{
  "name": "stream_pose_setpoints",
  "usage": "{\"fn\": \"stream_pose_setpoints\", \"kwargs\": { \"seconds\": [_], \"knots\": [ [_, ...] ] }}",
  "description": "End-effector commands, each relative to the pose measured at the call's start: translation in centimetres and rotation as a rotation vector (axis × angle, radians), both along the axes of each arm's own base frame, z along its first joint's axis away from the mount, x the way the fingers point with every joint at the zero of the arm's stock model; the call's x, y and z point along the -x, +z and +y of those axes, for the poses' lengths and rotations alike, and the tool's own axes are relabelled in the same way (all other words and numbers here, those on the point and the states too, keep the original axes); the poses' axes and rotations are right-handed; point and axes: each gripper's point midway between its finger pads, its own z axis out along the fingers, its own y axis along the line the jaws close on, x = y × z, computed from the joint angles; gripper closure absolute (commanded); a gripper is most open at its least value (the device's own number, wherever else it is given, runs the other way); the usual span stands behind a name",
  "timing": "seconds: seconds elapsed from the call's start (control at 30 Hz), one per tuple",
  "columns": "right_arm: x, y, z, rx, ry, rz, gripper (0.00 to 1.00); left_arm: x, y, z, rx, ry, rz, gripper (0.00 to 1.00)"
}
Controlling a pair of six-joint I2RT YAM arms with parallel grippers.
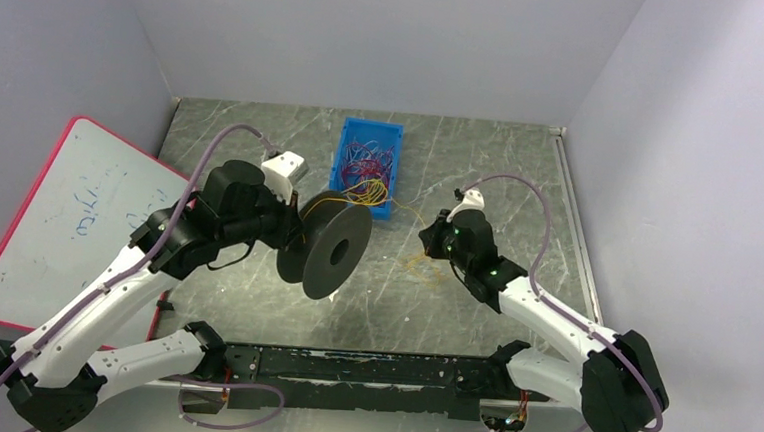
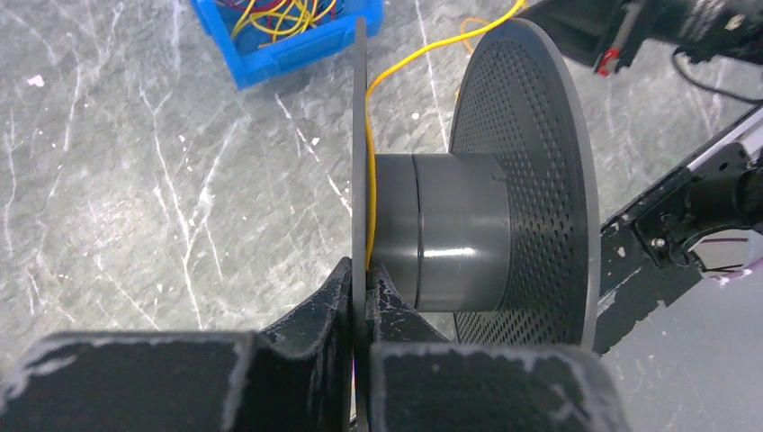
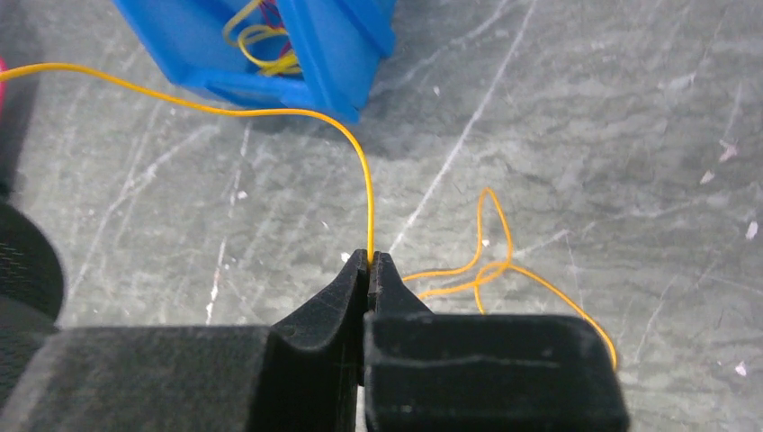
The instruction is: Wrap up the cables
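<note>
My left gripper (image 2: 367,270) is shut on the thin flange of a dark grey spool (image 2: 450,229) and holds it above the table; the spool also shows in the top view (image 1: 328,245). A yellow cable (image 2: 371,162) runs along the flange to the hub. My right gripper (image 3: 370,258) is shut on that yellow cable (image 3: 270,112), which arcs left toward the spool; its loose end lies looped on the table (image 3: 490,261). The right gripper (image 1: 429,237) sits right of the spool. More cables, yellow, red and purple, fill a blue bin (image 1: 366,165).
A whiteboard with a pink rim (image 1: 68,212) leans at the left wall. The blue bin (image 3: 333,54) stands at the back centre. A black rail (image 1: 369,370) runs along the near edge between the arm bases. Grey walls close in on three sides.
</note>
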Motion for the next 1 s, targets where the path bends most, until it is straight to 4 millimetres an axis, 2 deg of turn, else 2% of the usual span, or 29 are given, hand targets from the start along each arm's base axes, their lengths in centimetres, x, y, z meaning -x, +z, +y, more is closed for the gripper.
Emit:
{"fn": "stream_pose_setpoints", "kwargs": {
  "seconds": [0.0,0.27,0.4,0.5,0.73,0.97],
  "knots": [
    [0.7,-2.2,-0.5,0.019,0.0,0.044,1.0,0.1,5.2,-1.7,0.171,-0.039,-0.107,0.93],
    [2.9,-3.8,1.2,-0.053,0.104,0.077,1.0,-0.7,8.6,-1.0,0.274,0.046,-0.189,0.93],
    [4.2,-4.1,3.1,-0.136,0.153,0.095,1.0,-1.4,10.2,-0.5,0.309,0.1,-0.24,0.93],
    [5.5,-4.9,4.9,-0.111,0.188,0.11,1.0,-2.1,10.9,0.0,0.344,0.169,-0.244,0.93],
    [7.9,-4.8,9.2,-0.098,0.275,0.093,1.0,-3.4,11.4,0.8,0.356,0.264,-0.273,0.93],
    [10.2,-4.6,13.0,-0.072,0.362,0.077,1.0,-4.9,10.1,2.3,0.308,0.384,-0.277,0.93]
  ]
}}
